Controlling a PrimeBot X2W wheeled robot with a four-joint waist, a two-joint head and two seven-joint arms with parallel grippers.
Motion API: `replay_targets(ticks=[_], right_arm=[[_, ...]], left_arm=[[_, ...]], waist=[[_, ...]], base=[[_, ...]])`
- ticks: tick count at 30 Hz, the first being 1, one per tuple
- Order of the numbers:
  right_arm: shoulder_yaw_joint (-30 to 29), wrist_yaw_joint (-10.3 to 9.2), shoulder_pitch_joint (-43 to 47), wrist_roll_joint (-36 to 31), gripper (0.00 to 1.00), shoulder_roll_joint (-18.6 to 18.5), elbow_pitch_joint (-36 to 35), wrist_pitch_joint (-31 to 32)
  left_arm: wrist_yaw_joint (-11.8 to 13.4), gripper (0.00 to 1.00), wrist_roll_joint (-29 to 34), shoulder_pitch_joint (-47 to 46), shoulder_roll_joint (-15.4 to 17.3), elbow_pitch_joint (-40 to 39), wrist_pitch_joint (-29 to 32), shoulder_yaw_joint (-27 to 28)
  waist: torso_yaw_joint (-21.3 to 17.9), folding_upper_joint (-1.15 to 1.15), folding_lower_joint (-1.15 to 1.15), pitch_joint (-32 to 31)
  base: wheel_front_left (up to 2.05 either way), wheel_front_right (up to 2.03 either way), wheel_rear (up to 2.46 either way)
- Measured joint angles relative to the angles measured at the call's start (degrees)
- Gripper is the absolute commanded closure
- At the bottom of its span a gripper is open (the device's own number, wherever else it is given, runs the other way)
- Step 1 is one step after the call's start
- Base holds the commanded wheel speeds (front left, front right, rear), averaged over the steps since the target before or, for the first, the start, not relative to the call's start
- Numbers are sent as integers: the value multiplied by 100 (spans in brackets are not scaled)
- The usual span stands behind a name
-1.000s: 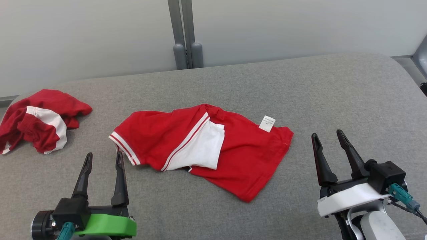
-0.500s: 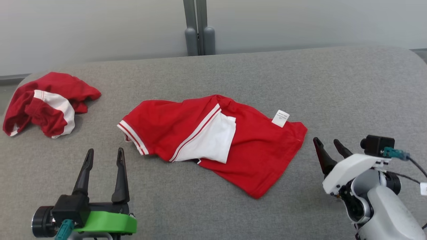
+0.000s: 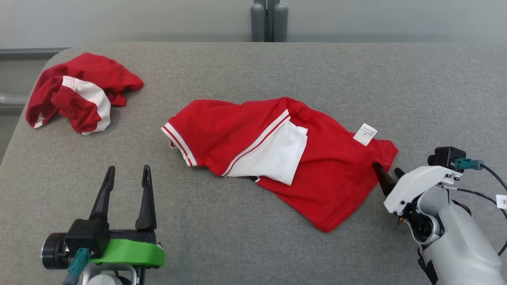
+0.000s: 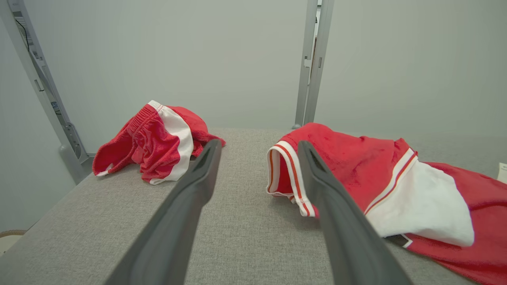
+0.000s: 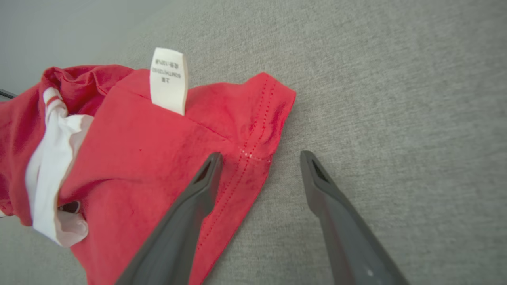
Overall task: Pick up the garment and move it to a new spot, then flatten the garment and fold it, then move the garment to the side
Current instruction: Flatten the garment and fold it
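Grey woven fabric covers the one wide surface (image 3: 356,71), and two red-and-white garments lie on it. The task's garment (image 3: 336,174) sprawls across the middle, mostly flat but rumpled, with one white panel (image 3: 277,158) folded over its centre, one striped cuff (image 3: 178,144) at its left end and one white label (image 3: 365,134) standing up near its far right corner. The second garment (image 3: 79,93), a crumpled heap, sits well apart at the far left. Two grippers are in view, both with fingers spread wide and gripping nothing. The left gripper (image 3: 128,169) hovers over bare fabric at the near left, its tips near the striped cuff. The right gripper (image 3: 386,168) is at the garment's right corner, one finger over the red hem and the other over bare grey; whether it touches the cloth I cannot tell. Two grey posts (image 3: 269,19) stand side by side beyond the far edge
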Motion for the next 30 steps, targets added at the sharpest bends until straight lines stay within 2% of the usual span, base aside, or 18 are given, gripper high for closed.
replay_targets(ticks=[1, 2, 10, 17, 20, 24, 30], right_arm=[[-16, 0, -4, -16, 71, 18, 33, -20], [-26, 0, -10, -23, 100, 27, 48, -45], [-24, 0, 17, 71, 100, 25, -169, -347], [235, 0, -3, 70, 100, -415, -894, -671], [464, 0, -25, 213, 100, -497, -1277, -667], [668, 0, 229, 542, 100, -514, -2056, -474], [1154, 0, 1478, 948, 100, -567, -3426, 389]], left_arm=[[-3, 0, 0, -2, -2, 25, -1, 3], [-3, 0, 2, -10, -5, 38, -1, 8], [-40, 0, 34, -35, -23, 159, -1, 58], [-60, 0, 34, 20, -49, 290, -1, 41], [-75, 0, 32, 49, -62, 342, 0, 31], [-87, 0, 30, 152, -71, 437, -1, 21], [-100, 0, -19, 211, -92, 486, -1, 32]], waist=[[24, 0, 0, 19], [40, 0, 0, 31], [32, 0, 0, -102], [-37, 0, 0, -339], [-44, 0, 0, -429], [-47, 0, 0, -553], [-78, 0, 0, -643]], base=[[0, 0, 0], [0, 0, 0], [0, 0, 0], [0, 0, 0], [0, 0, 0], [0, 0, 0], [0, 0, 0]])
